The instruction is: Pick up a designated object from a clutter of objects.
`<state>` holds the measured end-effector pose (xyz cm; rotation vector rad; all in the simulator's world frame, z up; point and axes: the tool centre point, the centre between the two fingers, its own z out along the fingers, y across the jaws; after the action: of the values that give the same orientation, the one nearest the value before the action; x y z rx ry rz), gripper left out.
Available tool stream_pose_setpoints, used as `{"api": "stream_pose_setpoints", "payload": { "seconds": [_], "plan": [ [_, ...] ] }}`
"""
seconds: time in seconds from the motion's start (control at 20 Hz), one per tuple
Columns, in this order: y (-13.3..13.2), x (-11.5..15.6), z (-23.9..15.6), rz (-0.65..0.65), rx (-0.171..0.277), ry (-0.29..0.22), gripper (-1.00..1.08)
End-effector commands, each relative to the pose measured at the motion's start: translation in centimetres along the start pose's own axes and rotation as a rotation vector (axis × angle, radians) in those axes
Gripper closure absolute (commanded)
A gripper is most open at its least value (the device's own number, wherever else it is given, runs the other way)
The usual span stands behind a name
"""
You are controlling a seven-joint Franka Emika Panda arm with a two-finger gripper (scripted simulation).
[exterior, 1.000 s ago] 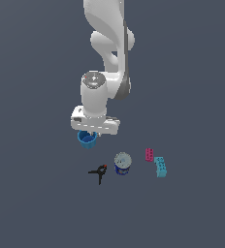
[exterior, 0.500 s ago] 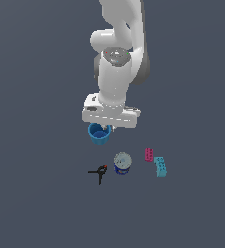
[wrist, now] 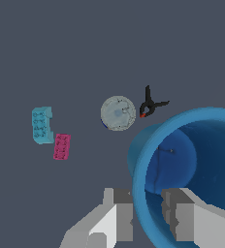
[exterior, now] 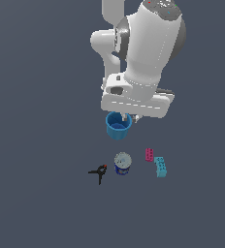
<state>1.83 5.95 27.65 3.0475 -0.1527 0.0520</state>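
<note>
You have the blue cup (exterior: 118, 125) in the gripper (wrist: 147, 213). In the wrist view one finger sits outside the cup's wall and the other sits inside, so the gripper is pinched on the rim. In the exterior view the cup hangs just under the big white arm, and it looks to be up off the bench (exterior: 37, 193), though that is a guess from how it sits.

The other things lie apart from the cup: the blue can (exterior: 122, 163) with its silver top, the black clamp (exterior: 99, 172) beside it, and the magenta brick (exterior: 149, 154) touching or almost touching the cyan brick (exterior: 160, 166).

So the picking-up step looks nearly done. Next you should hold the pinch tight and go slow, because a grip on only one wall could let the cup tip or slip.
</note>
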Motion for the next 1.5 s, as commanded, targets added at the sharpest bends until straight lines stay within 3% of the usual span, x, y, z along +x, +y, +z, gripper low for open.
{"api": "stream_pose_setpoints", "payload": {
  "seconds": [0.0,0.75,1.45],
  "plan": [
    [-1.7,0.6,-2.5,0.0,0.001,0.001,1.08],
    [-9.5,3.3,-12.8,0.0,0.002,0.001,1.08],
    [-13.6,5.1,-18.3,0.0,0.003,0.001,1.08]
  ]
}}
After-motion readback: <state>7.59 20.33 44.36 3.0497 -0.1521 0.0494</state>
